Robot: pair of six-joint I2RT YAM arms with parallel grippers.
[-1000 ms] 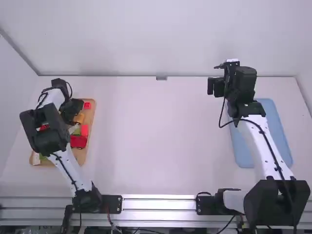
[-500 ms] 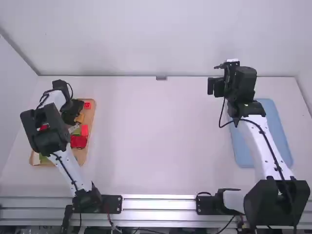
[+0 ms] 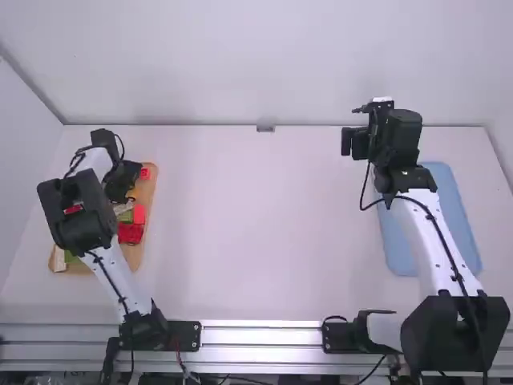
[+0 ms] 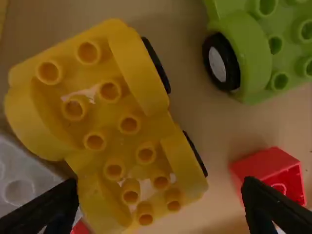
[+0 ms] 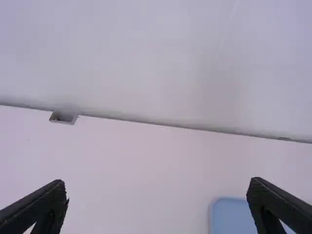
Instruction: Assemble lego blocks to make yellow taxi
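Observation:
In the high view my left gripper (image 3: 120, 189) is low over the far part of the wooden tray (image 3: 150, 186). The left wrist view has the left gripper (image 4: 161, 183) open, its fingers on either side of a yellow wheeled car base (image 4: 129, 125) with studs up, nothing gripped. My right gripper (image 3: 355, 143) is raised above the table's far right part; in the right wrist view the right gripper (image 5: 157, 184) stands open with nothing between its fingers.
Around the yellow base are a green wheeled base (image 4: 248, 53), a red block (image 4: 270, 175) and a grey-white block (image 4: 24, 175). More red blocks (image 3: 131, 233) lie in the tray's nearer part. A blue tray (image 3: 394, 249) lies under the right arm.
My left gripper has shifted slightly to the right over the tray, covering more of the yellow-orange piece there. The right arm has kept still.

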